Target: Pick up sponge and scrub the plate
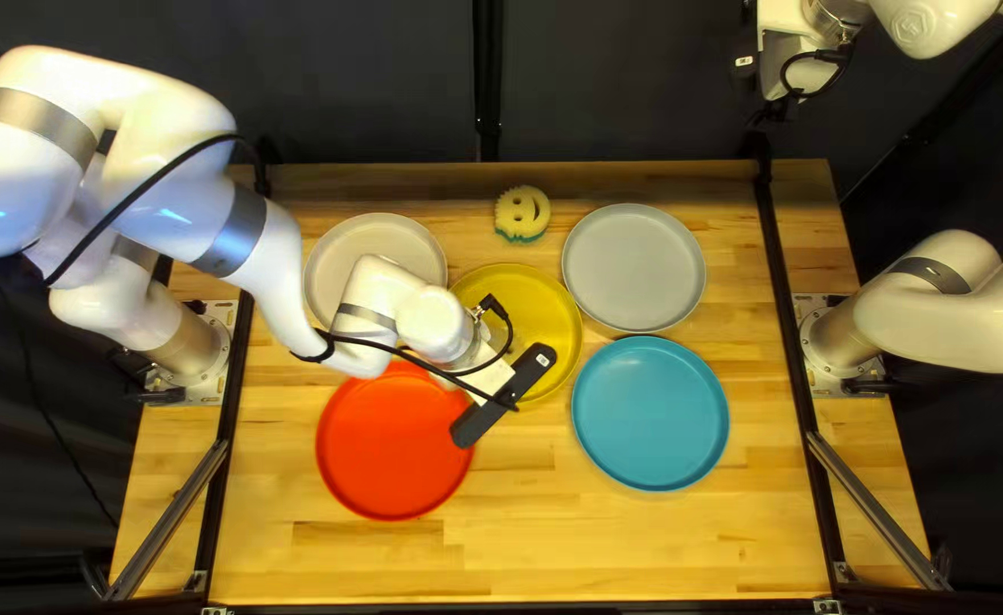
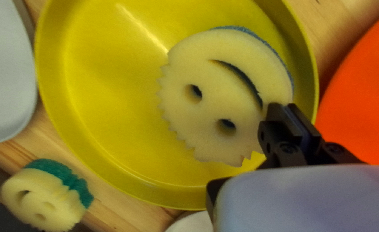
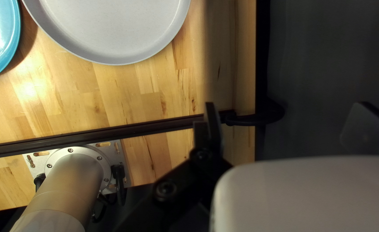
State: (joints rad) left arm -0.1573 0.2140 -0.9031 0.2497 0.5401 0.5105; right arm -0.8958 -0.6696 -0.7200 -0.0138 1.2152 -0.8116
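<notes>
My left gripper is shut on a pale yellow smiley-face sponge with a blue scrub backing. The sponge lies flat inside the yellow plate, near the rim on the orange plate's side. One black finger shows at the sponge's edge. From above, the left wrist hides the held sponge over the yellow plate. A second smiley sponge, backed in green, lies loose on the table beyond the plates, also seen as the green-backed sponge. My right gripper hangs open and empty, high beyond the table's far edge.
Around the yellow plate sit a cream plate, a grey plate, a blue plate and an orange plate. The right arm's base stands below the right gripper. Bare wood runs along the table's near edge.
</notes>
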